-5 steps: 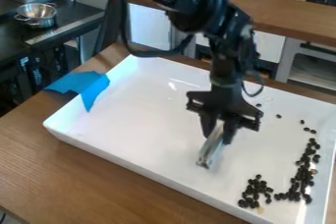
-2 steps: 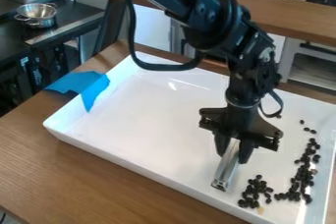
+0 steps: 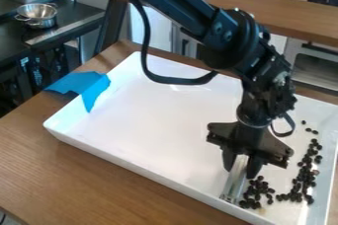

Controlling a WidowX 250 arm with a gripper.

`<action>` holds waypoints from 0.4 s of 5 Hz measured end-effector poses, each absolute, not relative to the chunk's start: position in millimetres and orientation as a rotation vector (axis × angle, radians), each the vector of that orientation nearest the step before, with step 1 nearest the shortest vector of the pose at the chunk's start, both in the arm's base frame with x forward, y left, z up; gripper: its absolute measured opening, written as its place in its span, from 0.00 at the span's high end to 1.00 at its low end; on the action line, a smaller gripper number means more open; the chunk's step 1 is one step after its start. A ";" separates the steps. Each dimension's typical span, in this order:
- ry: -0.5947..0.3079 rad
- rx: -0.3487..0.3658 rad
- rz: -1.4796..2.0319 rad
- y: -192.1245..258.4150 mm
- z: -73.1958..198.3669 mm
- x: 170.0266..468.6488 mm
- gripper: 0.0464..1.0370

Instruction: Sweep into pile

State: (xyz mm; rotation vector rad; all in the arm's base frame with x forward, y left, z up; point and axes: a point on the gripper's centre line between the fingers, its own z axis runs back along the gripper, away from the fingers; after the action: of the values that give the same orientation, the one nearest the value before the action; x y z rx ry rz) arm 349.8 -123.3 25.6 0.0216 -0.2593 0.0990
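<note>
A: What is met first, at the near side?

B: A brown wooden counter (image 3: 79,184), on which a white rectangular tray (image 3: 132,164) is set. Inside its near wall, just beyond the jaws' tips, a compact clump of small black beans (image 3: 256,194) is gathered.

A: And at the jaws?

B: A slim silvery metal tool (image 3: 234,183) is clamped between them, tilted, its lower end brought down near that wall. The clump lies just beside it; whether it is touched cannot be told.

A: Can the sweeping be called finished?

B: It is judged well advanced but incomplete. To the right of the jaws, a long, loose band of black beans (image 3: 306,172) is joined to the clump at its near end; the two are still to be drawn into one heap.

A: Farther off?

B: A few stray black beans (image 3: 308,130) are left beyond the band, up and right of the jaws. These would have to be brought in too. Past the jaws, far to the left, a blue sheet (image 3: 94,88) is draped over the tray's wall.
</note>
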 end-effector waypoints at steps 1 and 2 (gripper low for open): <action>-0.263 0.019 0.098 -131.9 24.5 345.9 0.67; -0.251 0.004 0.113 -139.1 24.5 341.8 0.67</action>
State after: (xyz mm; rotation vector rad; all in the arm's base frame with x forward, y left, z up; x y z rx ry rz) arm 341.8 -139.1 24.5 0.0037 -0.2513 0.1132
